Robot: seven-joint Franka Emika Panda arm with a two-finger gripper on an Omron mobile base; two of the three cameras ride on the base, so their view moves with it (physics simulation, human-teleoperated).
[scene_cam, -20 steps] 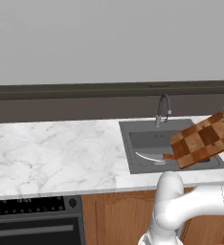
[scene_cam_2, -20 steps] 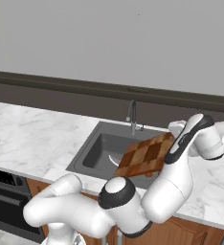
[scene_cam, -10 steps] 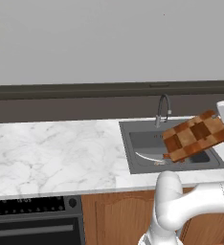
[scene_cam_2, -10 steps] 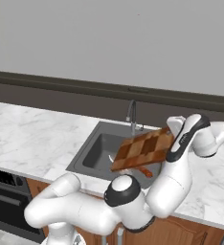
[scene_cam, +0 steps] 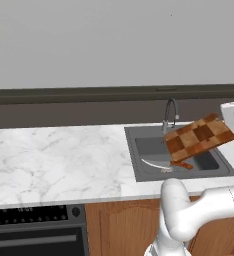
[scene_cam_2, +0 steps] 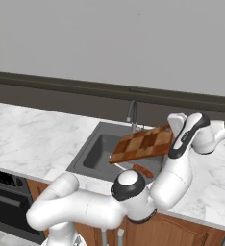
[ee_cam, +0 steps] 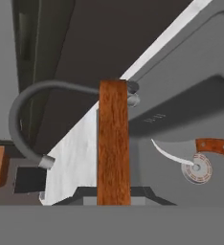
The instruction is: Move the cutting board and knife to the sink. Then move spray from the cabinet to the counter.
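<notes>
Raised and carried leftward since a second ago, the cutting board (scene_cam: 199,139) now hangs tilted over the sink (scene_cam: 139,155), gripped at its right end by the closed pincer (scene_cam: 231,117). At lower centre of the right base view the white arm bends up to its wrist at centre right. Along the pincer, the hand view meets the board's brown edge. Below lies the knife (ee_cam: 195,150), silver blade curved, beside the drain. Behind curves the dark faucet (scene_cam_2: 132,113), beyond the veined marble tabletop (scene_cam: 54,160).
</notes>
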